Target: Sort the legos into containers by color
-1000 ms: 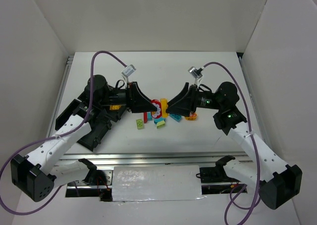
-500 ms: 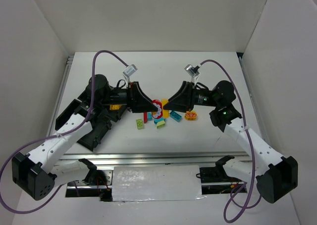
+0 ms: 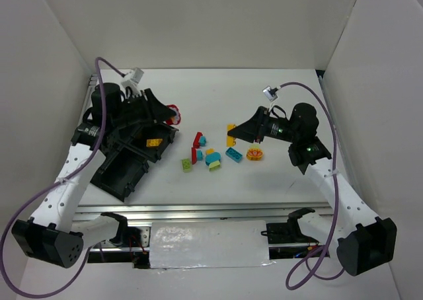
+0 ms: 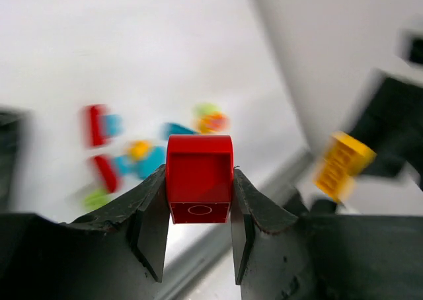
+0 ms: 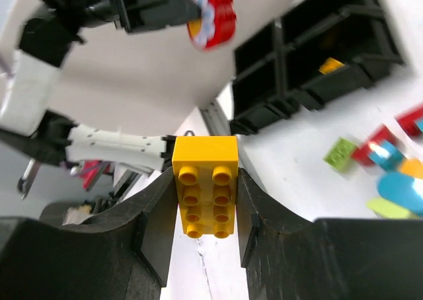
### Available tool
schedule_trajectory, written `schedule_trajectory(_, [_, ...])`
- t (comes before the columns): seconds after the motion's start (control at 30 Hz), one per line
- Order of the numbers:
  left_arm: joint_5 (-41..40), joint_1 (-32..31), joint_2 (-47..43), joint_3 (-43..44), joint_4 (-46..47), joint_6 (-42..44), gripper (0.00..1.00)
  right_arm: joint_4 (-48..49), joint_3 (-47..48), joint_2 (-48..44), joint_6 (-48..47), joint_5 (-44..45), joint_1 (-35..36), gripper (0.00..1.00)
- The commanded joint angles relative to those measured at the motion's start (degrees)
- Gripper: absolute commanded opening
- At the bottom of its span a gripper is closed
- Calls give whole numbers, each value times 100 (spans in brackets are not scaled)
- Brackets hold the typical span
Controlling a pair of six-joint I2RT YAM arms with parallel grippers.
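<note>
Two bricks are held at this moment, one in each hand. The left hand (image 4: 198, 184) is closed only as far as the width of a red brick (image 4: 199, 164), with one finger pressed on each side of it. The face of this brick toward the camera carries a small moulded oval, and I cannot read any letters in it. In the top view the left hand (image 3: 166, 113) is at the far right corner of the black tray (image 3: 119, 174). The red brick (image 3: 174, 113) shows just beyond that corner; whether it is over a compartment or beside the tray I cannot tell.

The right hand (image 5: 205, 204) grips a yellow brick (image 5: 205, 161) in the same manner, with its fingers tight against the two long sides and the eight studs turned to the camera. Any marking on the studs is too small to read. From above, the right hand (image 3: 235, 133) is over the bench (image 3: 277, 95). Its yellow brick (image 3: 230, 131) is on the far side of the loose bricks (image 3: 211, 158), near a cyan brick (image 3: 233, 154).

A second yellow brick (image 3: 153, 142) lies inside the tray, in the compartment nearest to the loose bricks; the right wrist view shows it too (image 5: 330, 65). The loose bricks, which are red, cyan, lime and orange, lie in a small group on the bench, to the right of the tray and between the two hands.
</note>
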Motion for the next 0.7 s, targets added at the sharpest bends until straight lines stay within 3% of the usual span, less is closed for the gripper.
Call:
schedule_trajectory(0.0, [-2545, 436, 92, 373, -1376, 259, 0, -1157, 222, -140, -692, 626, -49, 0])
schedule_trajectory(0.07, [-4194, 672, 485, 671, -2238, -39, 0, -1317, 266, -148, -727, 767, -40, 0])
schedule_trajectory(0.2, [-5659, 990, 1111, 936, -2716, -549, 0, -1651, 266, -253, -815, 1005, 4, 0])
schedule_trajectory(0.4, [-6777, 1193, 2095, 1375, -2785, -936, 4, -2091, 266, -464, -1017, 1111, 39, 0])
schedule_trajectory(0.67, [-7078, 1219, 3018, 1815, -2540, -849, 30, -2224, -6, -658, -1097, 1005, 65, 0])
